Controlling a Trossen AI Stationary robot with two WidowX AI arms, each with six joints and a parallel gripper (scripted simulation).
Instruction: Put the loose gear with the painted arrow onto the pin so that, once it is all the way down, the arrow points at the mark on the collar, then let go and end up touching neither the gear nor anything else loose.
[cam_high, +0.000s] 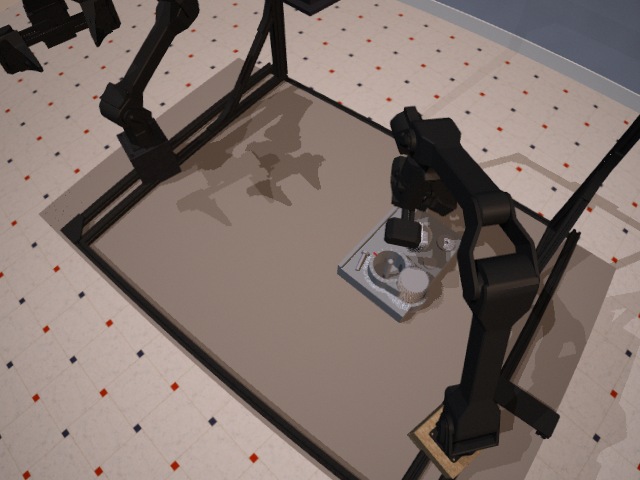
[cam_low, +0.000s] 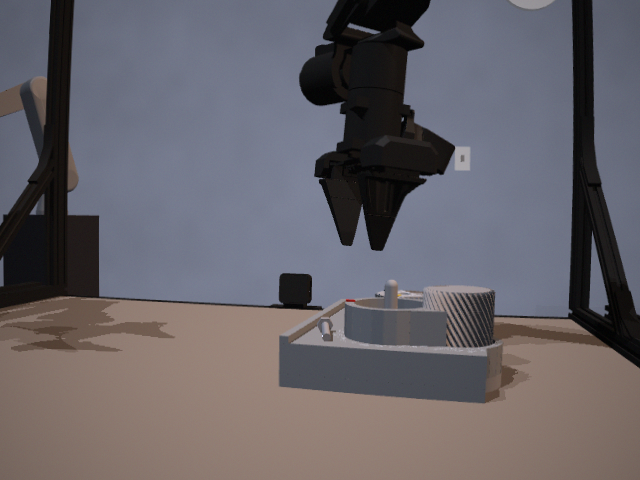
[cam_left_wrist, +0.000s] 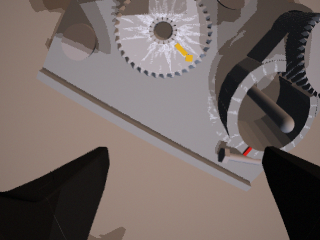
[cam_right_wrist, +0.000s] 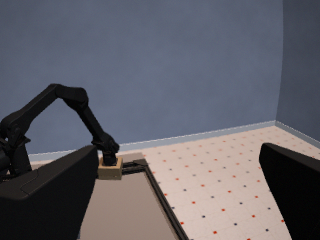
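The loose gear (cam_left_wrist: 163, 30) with a yellow arrow lies flat on the grey base plate (cam_high: 398, 263). In the top view it is mostly hidden under my left gripper. The pin (cam_left_wrist: 270, 110) stands upright inside the collar ring (cam_low: 392, 322), also seen in the top view (cam_high: 388, 266). A red mark (cam_left_wrist: 247, 152) sits on the collar rim. My left gripper (cam_low: 361, 242) hangs open and empty well above the plate, fingers pointing down. My right gripper (cam_high: 56, 38) is open and empty, raised high at the far corner, away from the plate.
A large helical gear (cam_low: 460, 315) stands fixed next to the collar. A small bolt (cam_left_wrist: 227, 154) lies by the plate's edge wall near the red mark. A small flat gear (cam_high: 445, 242) sits at the plate's far side. Black frame rails (cam_high: 170, 310) border the table.
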